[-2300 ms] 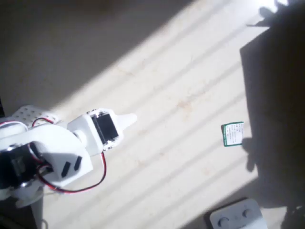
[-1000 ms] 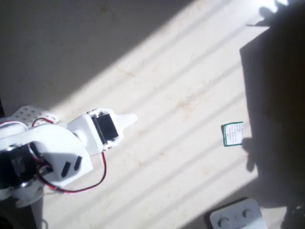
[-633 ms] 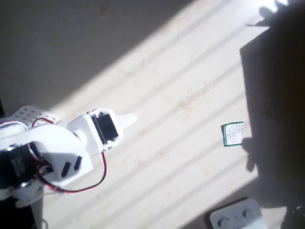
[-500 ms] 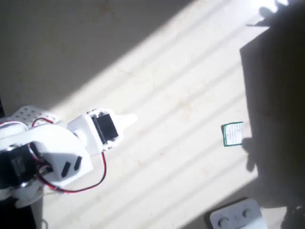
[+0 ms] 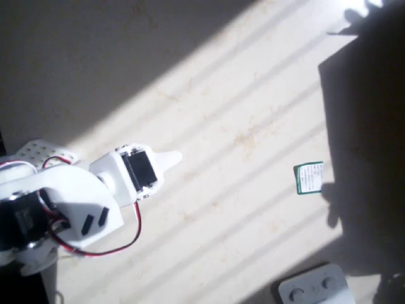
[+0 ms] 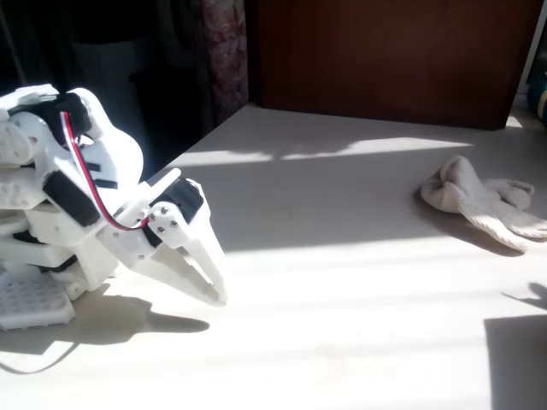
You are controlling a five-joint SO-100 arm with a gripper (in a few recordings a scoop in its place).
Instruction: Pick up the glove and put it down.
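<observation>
Your gripper [image 6: 214,286] had its fingers together, holding nothing, low over the table [image 6: 342,342] near its left edge in the fixed view. The glove [image 6: 479,198] lay on the table near the right edge, well apart from it.

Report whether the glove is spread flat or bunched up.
Bunched: the glove lies lumpy on the table, cuff end humped, stubby fingers trailing right.
</observation>
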